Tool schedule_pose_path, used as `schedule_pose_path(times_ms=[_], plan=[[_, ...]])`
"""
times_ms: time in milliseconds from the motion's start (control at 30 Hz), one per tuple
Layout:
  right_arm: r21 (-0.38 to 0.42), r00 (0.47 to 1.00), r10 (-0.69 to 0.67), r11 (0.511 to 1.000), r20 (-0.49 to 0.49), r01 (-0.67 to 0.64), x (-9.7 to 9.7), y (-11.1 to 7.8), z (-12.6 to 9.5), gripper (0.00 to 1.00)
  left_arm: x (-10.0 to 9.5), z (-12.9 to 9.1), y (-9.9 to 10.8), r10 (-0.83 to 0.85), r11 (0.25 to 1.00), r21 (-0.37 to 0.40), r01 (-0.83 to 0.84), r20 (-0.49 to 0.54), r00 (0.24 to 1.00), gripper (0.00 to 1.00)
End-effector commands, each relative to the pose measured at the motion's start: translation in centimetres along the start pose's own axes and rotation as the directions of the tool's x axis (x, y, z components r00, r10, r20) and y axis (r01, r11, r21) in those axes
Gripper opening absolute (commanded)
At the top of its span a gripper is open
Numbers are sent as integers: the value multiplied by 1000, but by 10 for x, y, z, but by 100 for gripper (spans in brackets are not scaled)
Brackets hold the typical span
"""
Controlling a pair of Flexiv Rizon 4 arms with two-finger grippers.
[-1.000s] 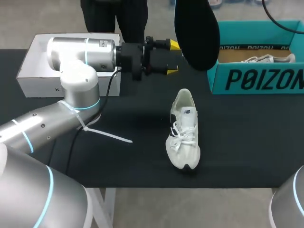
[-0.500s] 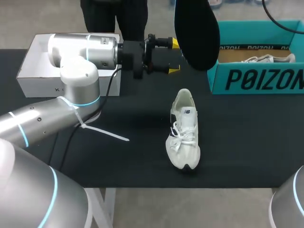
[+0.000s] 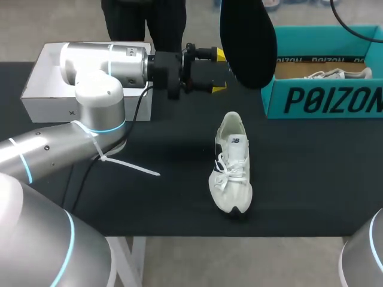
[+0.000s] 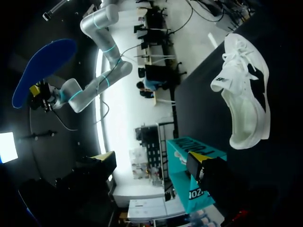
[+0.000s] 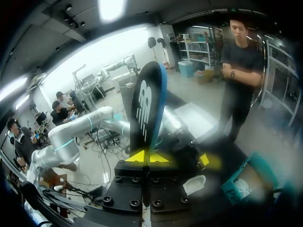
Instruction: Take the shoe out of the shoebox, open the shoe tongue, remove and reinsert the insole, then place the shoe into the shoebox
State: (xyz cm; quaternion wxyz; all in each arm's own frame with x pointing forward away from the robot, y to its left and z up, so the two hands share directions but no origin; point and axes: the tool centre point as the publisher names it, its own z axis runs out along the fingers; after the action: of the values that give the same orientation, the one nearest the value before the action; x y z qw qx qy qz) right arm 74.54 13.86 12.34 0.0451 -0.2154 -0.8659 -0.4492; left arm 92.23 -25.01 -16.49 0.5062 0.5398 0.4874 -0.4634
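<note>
A white sneaker [image 3: 232,164] lies on the black table [image 3: 311,179], toe toward the front edge; the left wrist view also shows this sneaker [image 4: 244,94]. High above the table my right gripper [image 5: 147,157] is shut on the heel end of a dark insole [image 5: 149,104], which stands upright. That insole [image 3: 248,42] hangs near the head camera, and its blue side [image 4: 42,71] faces the left wrist view. My left gripper [image 3: 219,72] is open and level above the table, behind the sneaker and beside the insole. The teal shoebox [image 3: 323,98] stands at the back right.
A second white shoe [image 3: 326,73] lies inside the teal shoebox. A white box [image 3: 36,89] sits at the back left, behind my left arm [image 3: 90,125]. A white zip tie [image 3: 131,168] sticks out from that arm's cable.
My left arm has shifted slightly, its gripper edging a little toward the far side. The insole, the sneaker and the right gripper have stayed put.
</note>
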Motion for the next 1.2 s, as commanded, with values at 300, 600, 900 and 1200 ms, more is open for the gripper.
schedule_pose_path(times_ms=[300,600,900,1200], plan=[[-35,989,135,990,-59,-138,-46,-42,-23,0,1,2,1,2,1000,-1,-2,1,1000,100],[-45,936,324,942,-139,-333,-93,-114,-28,0,1,2,1,2,1000,-1,-2,1,1000,100],[33,856,480,875,-191,-483,-134,-165,2,0,1,2,1,2,1000,-1,-2,1,1000,100],[89,806,548,835,-224,-543,-166,-170,35,0,1,2,1,2,1000,-1,-2,1,1000,100]])
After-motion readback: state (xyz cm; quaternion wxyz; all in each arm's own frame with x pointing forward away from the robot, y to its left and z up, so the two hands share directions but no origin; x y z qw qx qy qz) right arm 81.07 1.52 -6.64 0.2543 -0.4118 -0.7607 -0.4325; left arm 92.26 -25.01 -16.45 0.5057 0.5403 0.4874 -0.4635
